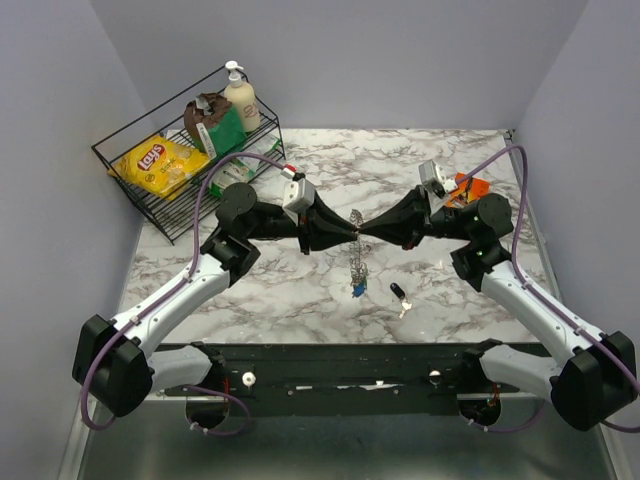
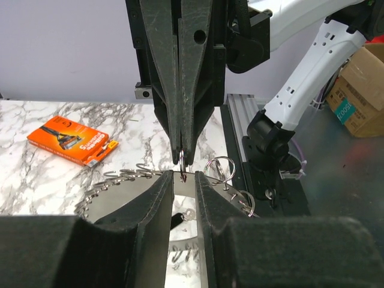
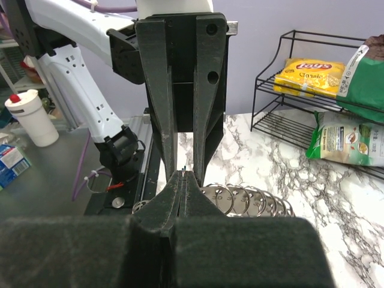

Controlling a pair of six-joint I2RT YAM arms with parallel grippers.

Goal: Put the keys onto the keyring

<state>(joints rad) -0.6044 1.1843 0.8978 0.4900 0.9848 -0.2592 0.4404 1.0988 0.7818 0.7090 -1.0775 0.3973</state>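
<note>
Contact between the two arms falls over the middle of the table (image 1: 280, 290). There the left gripper (image 1: 349, 232) and the right gripper (image 1: 366, 232) meet tip to tip, with the keyring (image 1: 357, 262) raised off the marble between them. The left jaws stand a little apart with the ring's flat grey metal filling the gap, so I judge this arm clamps the ring to steady it. The right jaws are pressed together on a small wire loop (image 2: 182, 158) at the toothed rim, probably to prise or guide it. Whether that loop belongs to the ring or to a key I cannot tell. The blue key (image 1: 357, 290) hangs at the ring's near end. The black key (image 1: 399, 293) lies loose on the table just beside it, not yet threaded. No red key shows.
</note>
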